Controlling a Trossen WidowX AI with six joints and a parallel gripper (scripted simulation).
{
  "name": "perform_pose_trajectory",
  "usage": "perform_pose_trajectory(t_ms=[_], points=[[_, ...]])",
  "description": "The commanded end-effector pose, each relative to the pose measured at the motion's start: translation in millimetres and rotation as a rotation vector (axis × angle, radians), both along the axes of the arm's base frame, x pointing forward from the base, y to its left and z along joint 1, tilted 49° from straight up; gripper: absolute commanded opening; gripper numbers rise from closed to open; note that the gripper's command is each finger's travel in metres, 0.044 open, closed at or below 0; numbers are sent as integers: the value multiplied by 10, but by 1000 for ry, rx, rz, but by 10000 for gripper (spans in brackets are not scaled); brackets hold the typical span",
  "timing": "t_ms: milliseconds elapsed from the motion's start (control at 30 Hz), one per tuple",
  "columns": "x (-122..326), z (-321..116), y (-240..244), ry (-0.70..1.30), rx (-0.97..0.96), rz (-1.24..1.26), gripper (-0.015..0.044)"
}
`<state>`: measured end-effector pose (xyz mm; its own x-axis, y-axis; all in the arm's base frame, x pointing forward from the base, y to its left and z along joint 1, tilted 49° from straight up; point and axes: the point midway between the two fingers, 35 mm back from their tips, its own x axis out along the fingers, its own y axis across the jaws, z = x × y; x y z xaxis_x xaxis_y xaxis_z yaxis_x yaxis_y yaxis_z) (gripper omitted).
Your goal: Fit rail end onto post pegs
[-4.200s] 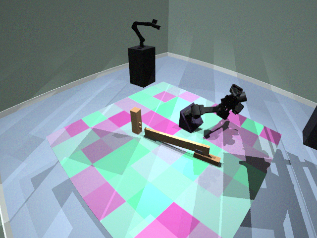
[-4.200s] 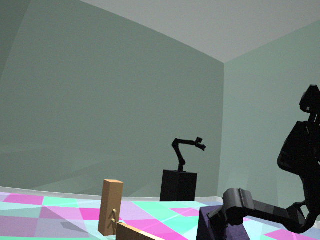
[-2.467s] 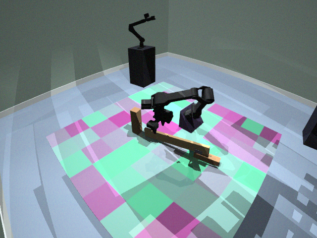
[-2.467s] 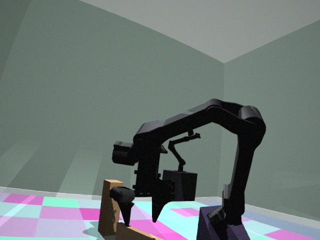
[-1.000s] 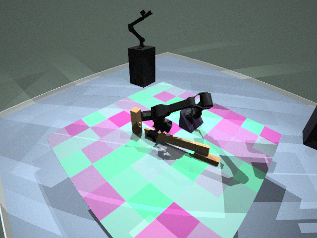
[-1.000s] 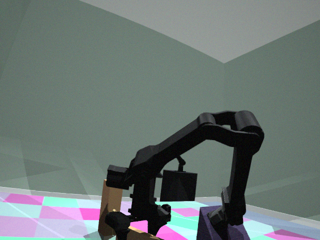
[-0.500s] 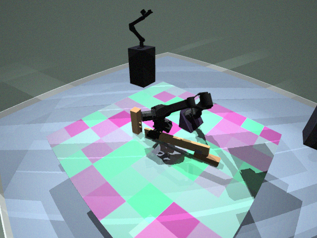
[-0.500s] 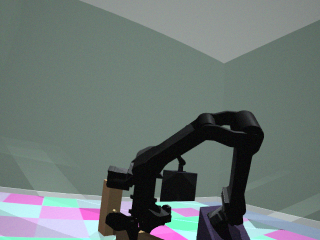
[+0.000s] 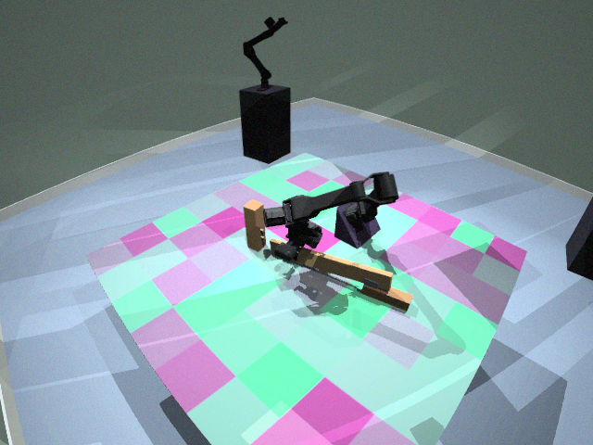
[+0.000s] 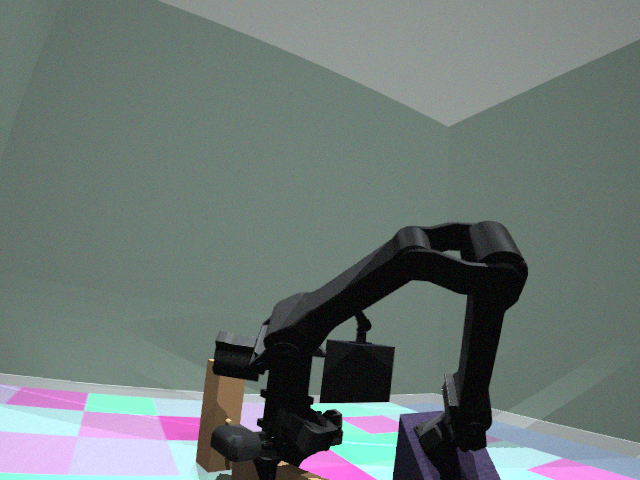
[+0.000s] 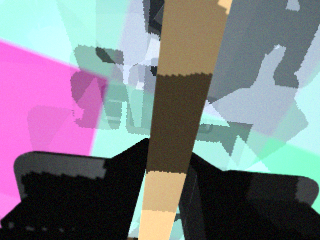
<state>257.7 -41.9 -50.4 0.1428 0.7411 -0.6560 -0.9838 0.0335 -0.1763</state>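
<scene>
The long wooden rail (image 9: 349, 269) (image 10: 248, 470) (image 11: 192, 50) runs from near the post to the low footboard block (image 9: 399, 300), where its far end sits in the bracket (image 9: 371, 282). My gripper (image 9: 296, 252) (image 10: 268, 467) (image 11: 160, 144) is shut on the rail close to its near end, one finger on each side. The short wooden post (image 9: 253, 224) (image 10: 224, 397) stands upright, with small pegs (image 9: 262, 234) on its rail-facing side. A gap separates the rail's near end from the post. The end holes are hidden, and I cannot tell whether the near end touches the table.
The arm's purple base block (image 9: 354, 232) (image 10: 410, 444) stands behind the rail. Part of my wrist is close beside the post's top. A black pedestal (image 9: 265, 124) (image 10: 356, 372) with another arm stands beyond the checkered surface. Another dark block (image 9: 582, 244) is at the right edge.
</scene>
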Motion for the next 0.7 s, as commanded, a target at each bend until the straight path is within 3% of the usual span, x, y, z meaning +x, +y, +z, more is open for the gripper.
perform_pose_trajectory(t_ms=[0, 667], points=[[-1, -2, 3, 1, 2, -3, 0], [5, 63, -70, 1, 2, -3, 0]])
